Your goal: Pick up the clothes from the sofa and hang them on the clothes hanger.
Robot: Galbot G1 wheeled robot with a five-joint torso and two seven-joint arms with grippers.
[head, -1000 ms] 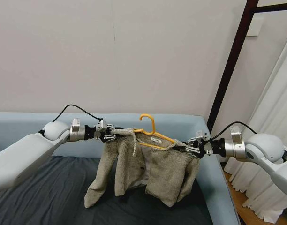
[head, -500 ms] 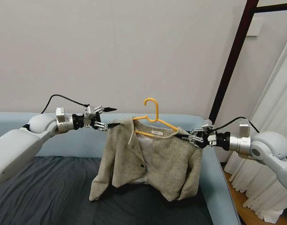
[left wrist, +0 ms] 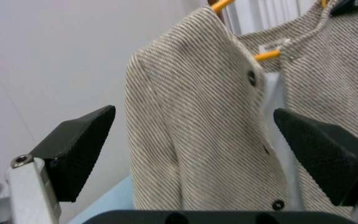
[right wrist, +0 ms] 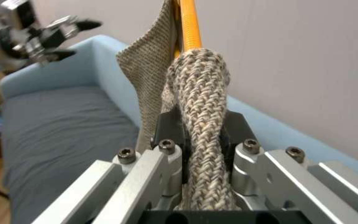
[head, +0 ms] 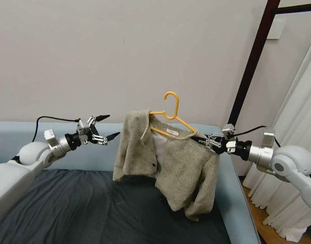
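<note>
Calls for level carrying, right gripper [head: 201, 140] clamped on cardigan [head: 183, 168] over hanger [head: 172, 105], left gripper [head: 110, 126] spread apart, empty, clear of the far shoulder.

Soft even indoor light, faint shadows

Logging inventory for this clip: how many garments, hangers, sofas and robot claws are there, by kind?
Garments: 1, beige cardigan
Hangers: 1, orange hanger
Sofas: 1, blue sofa
Claws: 2, left claw open, right claw shut on the cardigan
Total: 5
</note>
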